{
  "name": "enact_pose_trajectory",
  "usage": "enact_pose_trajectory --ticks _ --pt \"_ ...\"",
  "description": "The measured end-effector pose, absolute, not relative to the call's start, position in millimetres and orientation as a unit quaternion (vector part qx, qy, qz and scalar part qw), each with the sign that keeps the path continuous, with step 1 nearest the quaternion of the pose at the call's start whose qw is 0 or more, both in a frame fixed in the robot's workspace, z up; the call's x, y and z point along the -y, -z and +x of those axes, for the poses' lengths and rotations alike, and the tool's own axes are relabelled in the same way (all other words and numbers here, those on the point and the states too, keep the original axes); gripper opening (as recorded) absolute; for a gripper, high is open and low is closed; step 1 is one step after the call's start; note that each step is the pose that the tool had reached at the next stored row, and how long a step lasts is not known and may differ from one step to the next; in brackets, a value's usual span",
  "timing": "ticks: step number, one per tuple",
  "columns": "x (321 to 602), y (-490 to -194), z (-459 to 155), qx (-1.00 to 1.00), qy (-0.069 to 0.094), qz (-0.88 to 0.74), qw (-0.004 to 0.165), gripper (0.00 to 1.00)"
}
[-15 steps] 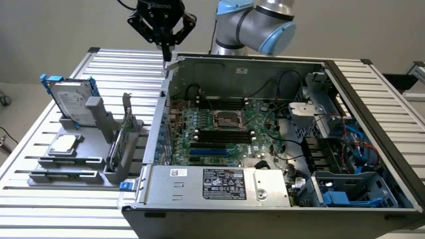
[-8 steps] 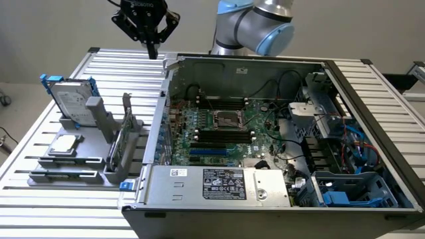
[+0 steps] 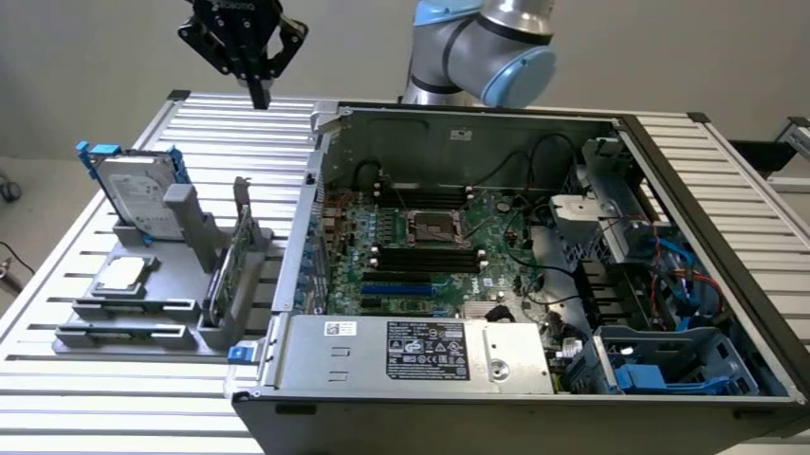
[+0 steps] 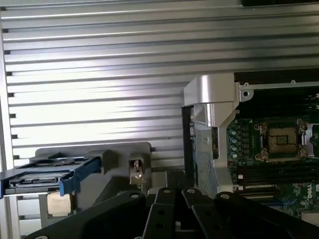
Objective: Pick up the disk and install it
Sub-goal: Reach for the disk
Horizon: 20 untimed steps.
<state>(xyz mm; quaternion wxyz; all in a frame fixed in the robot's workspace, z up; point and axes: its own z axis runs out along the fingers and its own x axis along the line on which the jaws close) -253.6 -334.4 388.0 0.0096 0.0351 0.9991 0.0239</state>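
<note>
The disk stands on edge in a grey holder at the exterior view's left, silver-grey with a pale label and blue side rails. My gripper hangs high above the slatted table behind the holder, shut, with nothing between its fingers and well apart from the disk. In the wrist view the disk shows edge-on with its blue rail, beside the black fingers, which are pressed together.
An open computer case lies to the right of the holder, motherboard exposed, with a blue-lined bay at its near right corner. A small silver chip and a green circuit card sit in the grey fixture.
</note>
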Motion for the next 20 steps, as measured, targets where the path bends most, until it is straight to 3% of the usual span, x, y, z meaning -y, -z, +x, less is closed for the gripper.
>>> enact_pose_trajectory --ticks 20 --pt "318 -384 -344 -0.999 -0.023 0.035 -0.005 0.11"
